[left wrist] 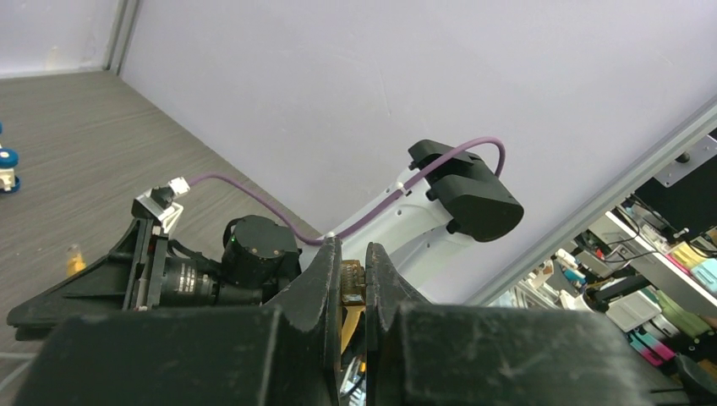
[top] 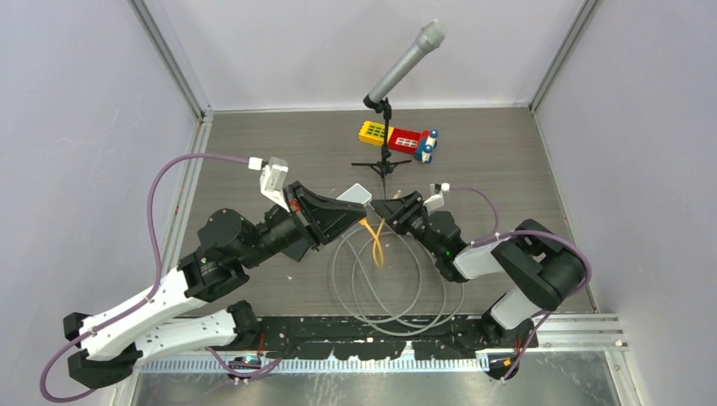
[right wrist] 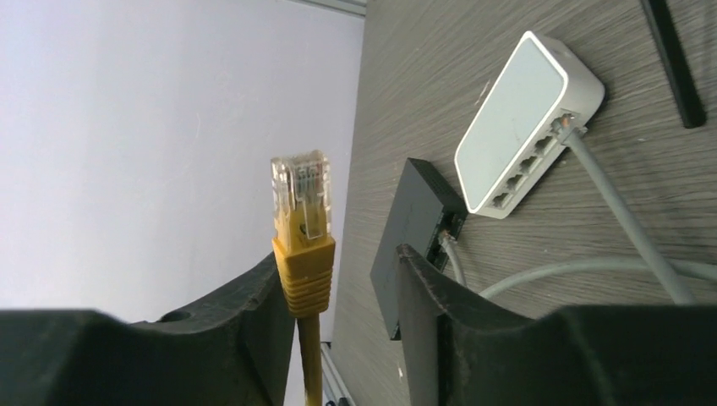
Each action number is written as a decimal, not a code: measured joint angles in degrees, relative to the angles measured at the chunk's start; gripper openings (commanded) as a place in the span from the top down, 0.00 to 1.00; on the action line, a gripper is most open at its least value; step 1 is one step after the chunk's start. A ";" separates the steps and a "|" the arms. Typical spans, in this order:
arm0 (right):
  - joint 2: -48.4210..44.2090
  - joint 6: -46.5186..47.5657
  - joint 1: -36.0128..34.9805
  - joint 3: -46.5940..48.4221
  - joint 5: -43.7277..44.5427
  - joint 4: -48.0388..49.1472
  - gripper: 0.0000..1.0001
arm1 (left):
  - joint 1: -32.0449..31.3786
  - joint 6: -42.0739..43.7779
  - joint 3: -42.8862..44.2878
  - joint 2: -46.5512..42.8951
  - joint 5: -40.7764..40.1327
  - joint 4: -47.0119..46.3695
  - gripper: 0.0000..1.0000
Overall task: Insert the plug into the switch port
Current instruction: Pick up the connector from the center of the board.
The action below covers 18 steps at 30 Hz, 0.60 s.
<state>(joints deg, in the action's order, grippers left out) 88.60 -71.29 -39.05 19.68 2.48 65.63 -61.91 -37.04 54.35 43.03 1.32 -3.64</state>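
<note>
The white switch (right wrist: 516,110) lies on the table with its row of ports facing my right gripper; a grey cable (right wrist: 626,220) is plugged into one end port. From above the switch (top: 358,194) sits just behind both grippers. My left gripper (left wrist: 353,249) is shut on a yellow plug (left wrist: 353,282), its cable running back between the fingers. My right gripper (right wrist: 340,254) is open. A second yellow plug (right wrist: 302,211) stands upright against its left finger, with a clear gap to the right finger. The yellow cable (top: 377,241) hangs between the two grippers (top: 351,213) (top: 382,209).
A black box (right wrist: 410,228) with a grey cable in it lies beside the white switch. Grey cable loops (top: 397,288) lie in front of the grippers. A microphone on a stand (top: 389,127) and a toy of coloured blocks (top: 397,138) stand behind.
</note>
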 measured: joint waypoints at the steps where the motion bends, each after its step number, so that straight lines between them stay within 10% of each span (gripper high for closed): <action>1: 0.81 -0.50 -0.13 0.00 -0.26 1.38 0.59 | 0.00 0.00 -0.04 0.09 -0.02 -0.20 1.00; 9: -3.69 2.80 -0.22 0.04 -1.73 -0.20 0.95 | 0.00 0.28 -1.18 -1.86 -1.81 1.60 1.00; 18: -30.01 33.38 -3.45 18.38 -7.39 -42.77 0.94 | 0.00 3.10 -2.43 -5.51 -0.66 11.02 1.00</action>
<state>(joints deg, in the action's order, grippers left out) 58.59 -37.91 -42.50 38.06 -4.91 22.85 -61.91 -33.93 51.92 37.52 0.67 7.38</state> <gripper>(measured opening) 0.180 0.077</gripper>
